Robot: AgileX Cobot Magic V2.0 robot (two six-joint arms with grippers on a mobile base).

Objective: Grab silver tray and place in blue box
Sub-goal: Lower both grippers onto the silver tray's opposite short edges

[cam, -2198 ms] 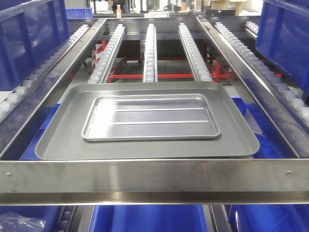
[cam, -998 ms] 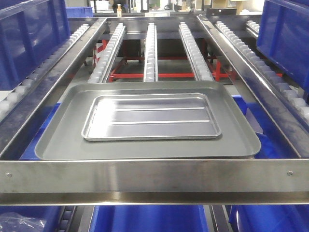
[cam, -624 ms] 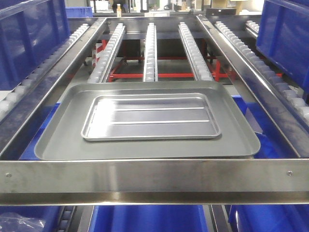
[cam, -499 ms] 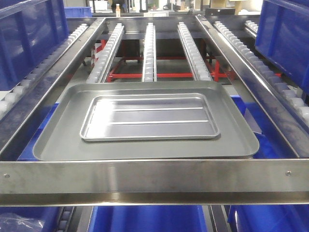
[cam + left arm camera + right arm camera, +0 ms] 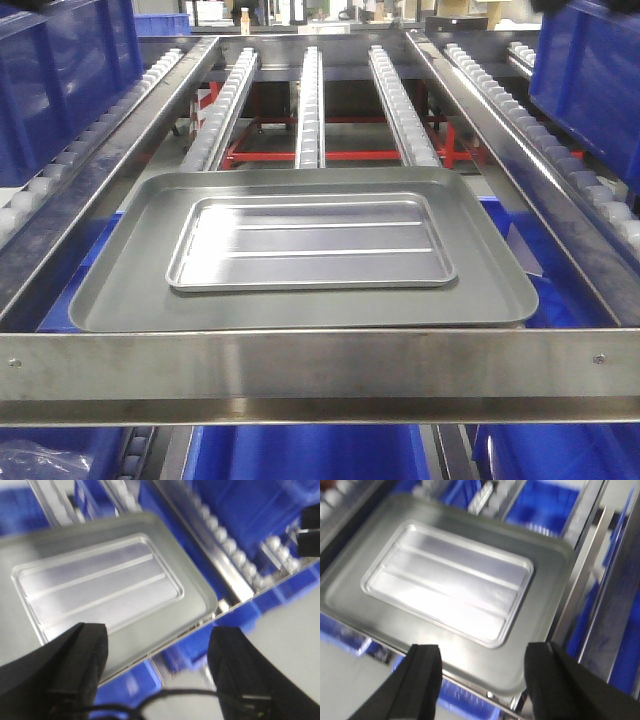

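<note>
The silver tray [image 5: 310, 242] lies flat inside a larger dull grey tray [image 5: 485, 290] on the roller rack. It also shows in the left wrist view as the silver tray [image 5: 95, 587] and in the right wrist view as the silver tray [image 5: 450, 580]. My left gripper [image 5: 157, 667] hovers open above the grey tray's near corner, holding nothing. My right gripper [image 5: 487, 680] hangs open over the grey tray's front rim, also holding nothing. A blue box [image 5: 310, 455] shows below the rack's front bar, under the trays. Both grippers partly appear at the top edge of the front view.
A steel front bar [image 5: 320, 375] crosses the rack just before the trays. Roller rails [image 5: 312, 100] run away behind them. Tall blue crates flank the rack at left [image 5: 60, 80] and right [image 5: 590, 80]. Steel side rails [image 5: 520, 170] border the lane.
Both trays lie as before. The front view has drifted a little, so the trays sit slightly further left in the picture.
</note>
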